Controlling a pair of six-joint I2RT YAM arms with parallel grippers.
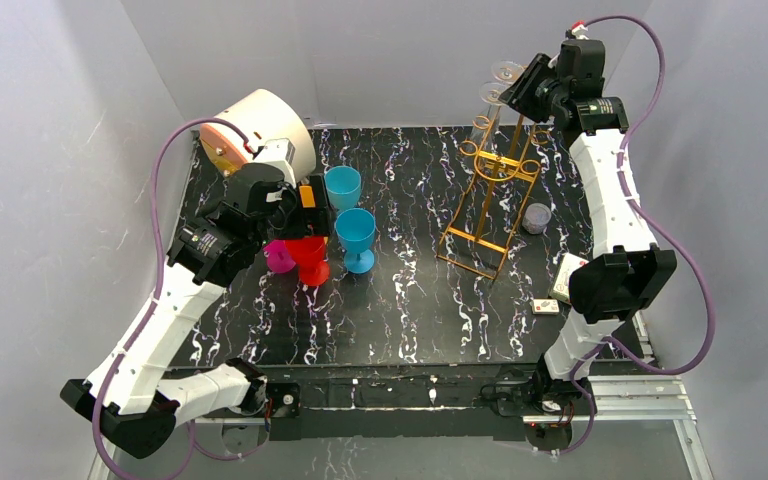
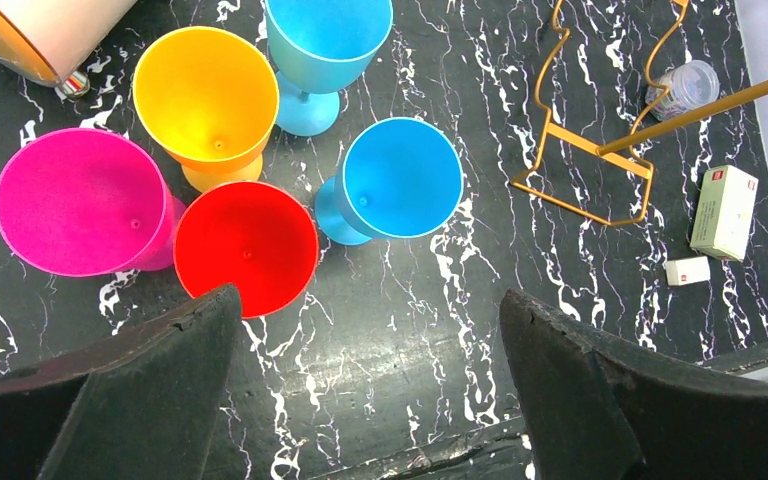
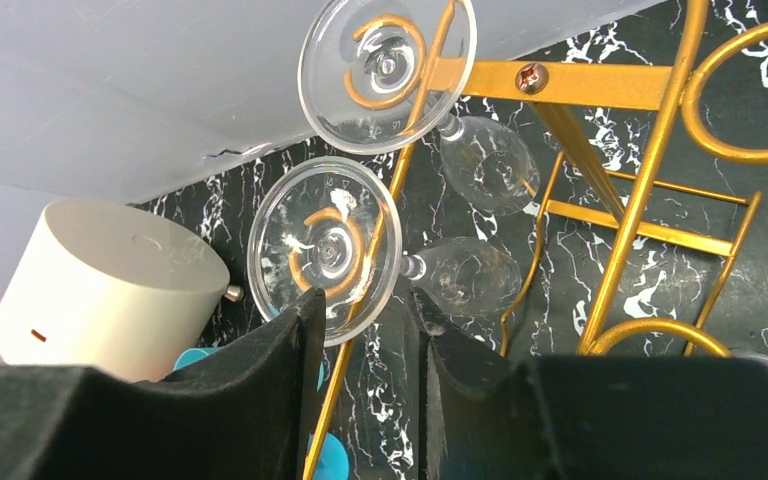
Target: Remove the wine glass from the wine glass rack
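Observation:
The gold wine glass rack [image 1: 490, 205] stands right of centre on the black marbled table. Two clear wine glasses hang upside down from its top hooks, the nearer wine glass [image 3: 325, 250] just below the farther one [image 3: 387, 70]. My right gripper [image 3: 368, 300] is up at the rack's top [image 1: 516, 92], partly closed. Its fingers stand either side of the lower rim of the nearer glass's foot and a gold wire; whether they touch the glass does not show. My left gripper [image 2: 370, 300] hangs wide open and empty above the coloured goblets [image 1: 310, 195].
Plastic goblets cluster at the left: pink [image 2: 80, 200], red [image 2: 247, 245], orange [image 2: 205, 95] and two blue [image 2: 400, 178]. A white cylinder [image 1: 260, 130] lies at the back left. Right of the rack are a small clear cup [image 1: 536, 217] and two small boxes [image 1: 568, 275].

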